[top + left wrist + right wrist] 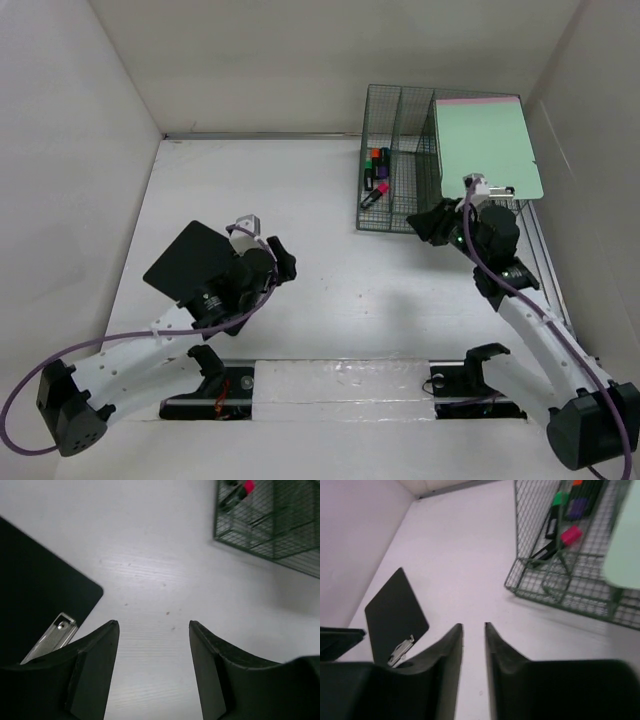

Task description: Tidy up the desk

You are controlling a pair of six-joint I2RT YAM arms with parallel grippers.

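The white desk (300, 190) bears a black clipboard (188, 262) at the left, its metal clip (52, 636) near my left gripper. My left gripper (283, 262) is open and empty, just right of the clipboard, well above the bare desk (165, 570). My right gripper (418, 225) hovers in front of the green wire organizer (385, 100); its jaws stand a narrow gap apart with nothing between them (474, 626). A pale green pad (487, 145) stands in the organizer's right section. Several markers (376, 172) lie in its left section.
White walls enclose the desk on the left, back and right. The organizer (555, 590) stands at the back right, with a pink-capped marker (570, 534) near its front. The clipboard also shows in the right wrist view (395, 612).
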